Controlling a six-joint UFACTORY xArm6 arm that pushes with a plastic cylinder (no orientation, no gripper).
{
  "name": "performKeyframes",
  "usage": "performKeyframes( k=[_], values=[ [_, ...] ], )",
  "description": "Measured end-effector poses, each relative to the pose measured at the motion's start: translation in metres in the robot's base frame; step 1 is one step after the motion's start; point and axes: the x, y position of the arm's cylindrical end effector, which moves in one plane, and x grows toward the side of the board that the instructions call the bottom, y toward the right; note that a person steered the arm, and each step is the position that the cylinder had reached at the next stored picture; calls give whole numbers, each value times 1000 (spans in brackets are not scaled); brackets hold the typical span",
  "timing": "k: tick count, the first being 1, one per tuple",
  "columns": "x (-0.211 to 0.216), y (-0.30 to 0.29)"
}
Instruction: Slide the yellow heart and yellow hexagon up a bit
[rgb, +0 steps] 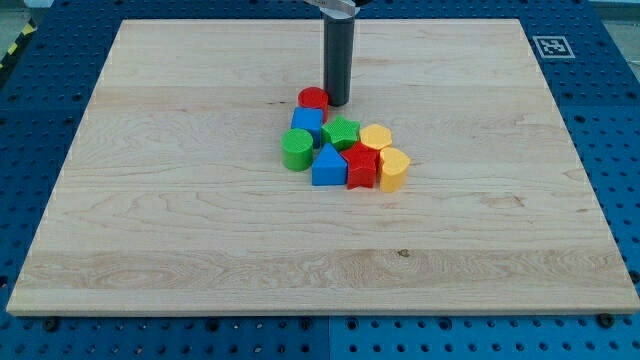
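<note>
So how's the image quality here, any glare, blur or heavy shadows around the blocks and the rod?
Camera view: even, soft lighting, no glare on the wooden board; my tip casts only a faint shadow beside the red cylinder; the yellow hexagon and yellow heart are sharp enough to tell apart; the board's edges look straight, with only perspective narrowing toward the view's top.

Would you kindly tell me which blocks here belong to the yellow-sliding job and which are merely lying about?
Job: yellow hexagon; yellow heart; my tip, above the cluster beside the red cylinder.

Lying about: blue cube; green star; green cylinder; blue triangle; red star.
</note>
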Motion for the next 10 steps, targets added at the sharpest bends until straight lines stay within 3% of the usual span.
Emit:
performKeyframes(
  k=[4,6,7,9,10],
  values=[
    [-4,3],
    [11,129],
    [45,148],
    [170,153],
    [180,138]
  ],
)
